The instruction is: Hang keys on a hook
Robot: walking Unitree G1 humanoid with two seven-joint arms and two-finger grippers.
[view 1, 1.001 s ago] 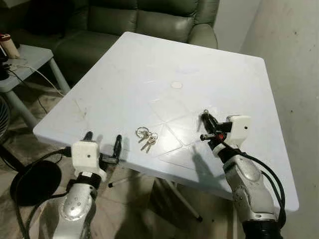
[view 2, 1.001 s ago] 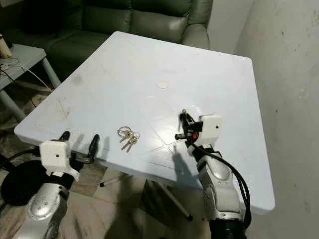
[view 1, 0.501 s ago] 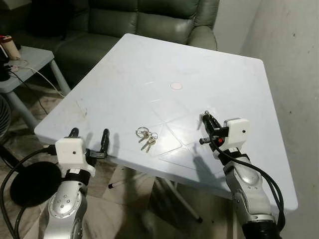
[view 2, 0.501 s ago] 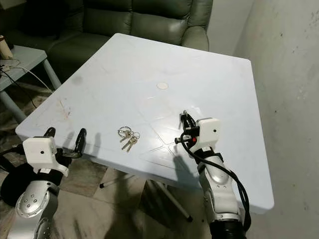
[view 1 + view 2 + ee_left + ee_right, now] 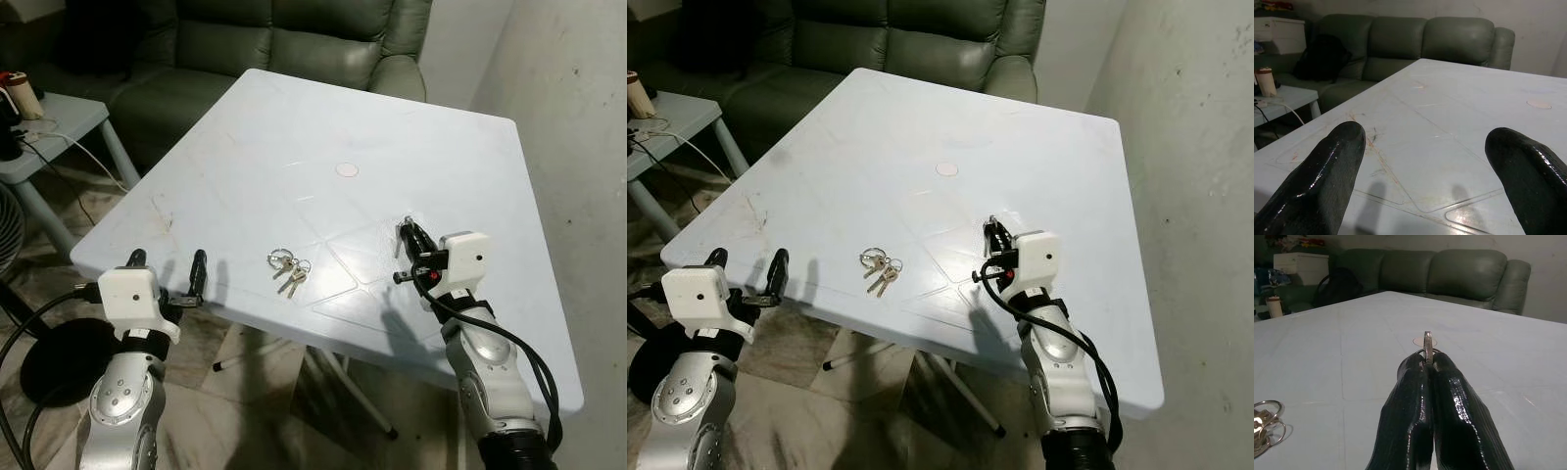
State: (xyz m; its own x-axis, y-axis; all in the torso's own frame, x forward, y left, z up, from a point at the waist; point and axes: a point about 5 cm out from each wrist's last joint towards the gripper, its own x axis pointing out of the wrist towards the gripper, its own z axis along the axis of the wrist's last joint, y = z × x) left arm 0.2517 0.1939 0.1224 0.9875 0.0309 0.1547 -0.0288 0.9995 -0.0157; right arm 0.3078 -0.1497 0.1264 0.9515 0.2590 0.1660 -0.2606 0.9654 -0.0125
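Note:
A bunch of keys [image 5: 288, 269] on linked rings lies on the white table [image 5: 294, 127], near its front edge. My right gripper [image 5: 405, 231] hovers low over the table to the right of the keys, shut on a small metal piece [image 5: 1427, 341] that sticks out past its fingertips. I cannot tell what that piece is. The right wrist view catches the keys [image 5: 1264, 423] off to one side of the fingers. My left gripper [image 5: 167, 266] is open at the table's front left edge, well left of the keys, with nothing between its fingers [image 5: 1327, 166].
A green sofa [image 5: 274, 39] stands behind the table. A pale side table [image 5: 49, 117] with a cable and a cup is at the left. A bare wall [image 5: 568, 147] runs along the right. A black round base [image 5: 59, 357] sits on the floor under my left arm.
My left arm has moved left along the table's front edge, away from the keys, still open. The right gripper has barely moved and the keys lie where they were.

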